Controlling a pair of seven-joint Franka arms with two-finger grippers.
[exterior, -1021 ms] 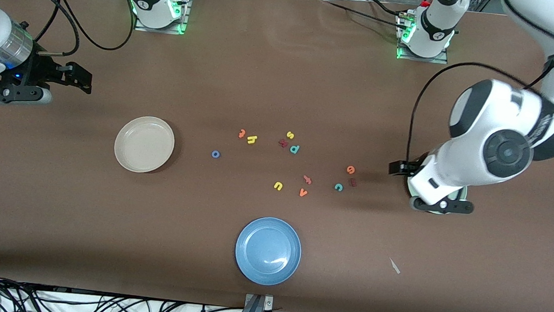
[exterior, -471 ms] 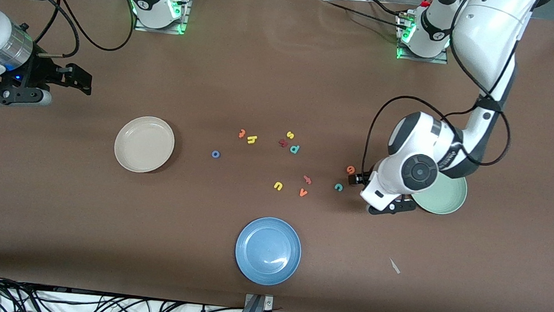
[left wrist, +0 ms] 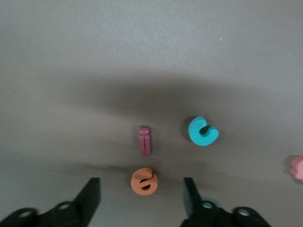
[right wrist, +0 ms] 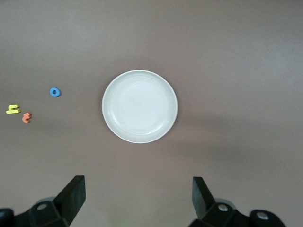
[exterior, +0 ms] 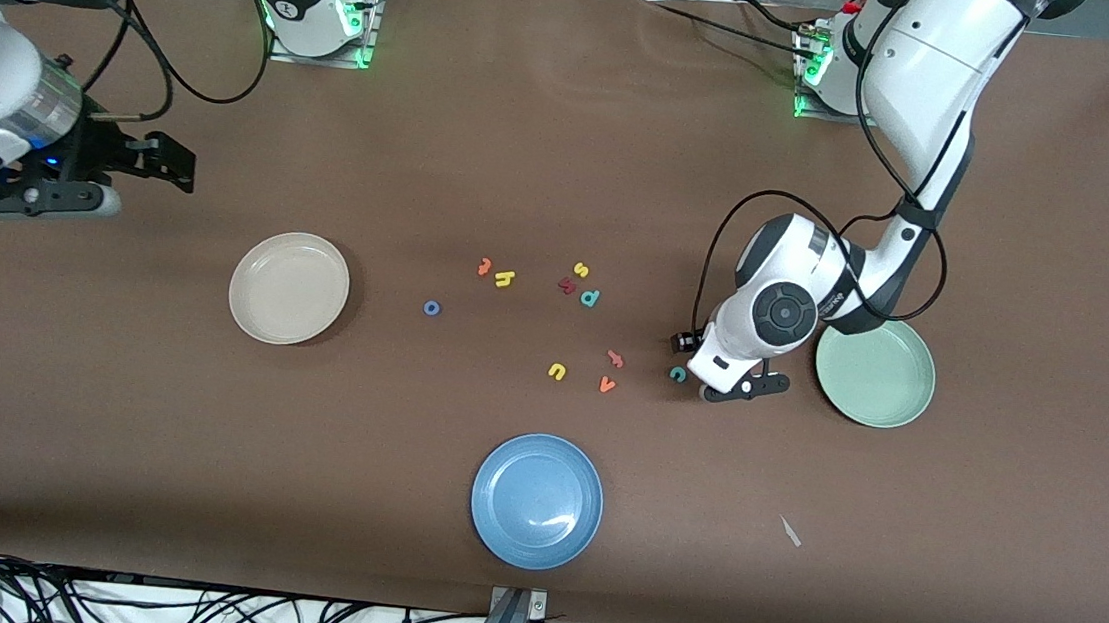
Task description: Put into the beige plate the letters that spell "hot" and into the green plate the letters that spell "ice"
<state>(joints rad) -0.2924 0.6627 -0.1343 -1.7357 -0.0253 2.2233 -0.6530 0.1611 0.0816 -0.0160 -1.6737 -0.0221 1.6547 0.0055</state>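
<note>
Where the brown cloth-covered table [exterior: 489, 145] spreads out, its surface is matte and faintly creased near the arm bases. Three smooth round shallow-rimmed plates sit well apart: beige plate [exterior: 289, 287] toward the right arm's end, green plate [exterior: 876, 371] toward the left arm's end, blue plate [exterior: 537, 500] nearest the front camera. All three lie bare, with wide open cloth around each.

Left gripper [left wrist: 142, 201] hangs low over the orange e [left wrist: 144, 180], jaws apart and straddling it, not touching. From the front, the arm's wrist hides the e and the dark red i [left wrist: 145, 140]; only the teal c [exterior: 678, 374] peeks out beside it, near the green plate.

Right gripper [right wrist: 138, 196] waits above the cloth at its own end, jaws wide, holding nothing.

Small chunky letters scatter mid-table: blue o [exterior: 431, 308], yellow h [exterior: 504, 279], orange t [exterior: 484, 266], each clear of its neighbours.
</note>
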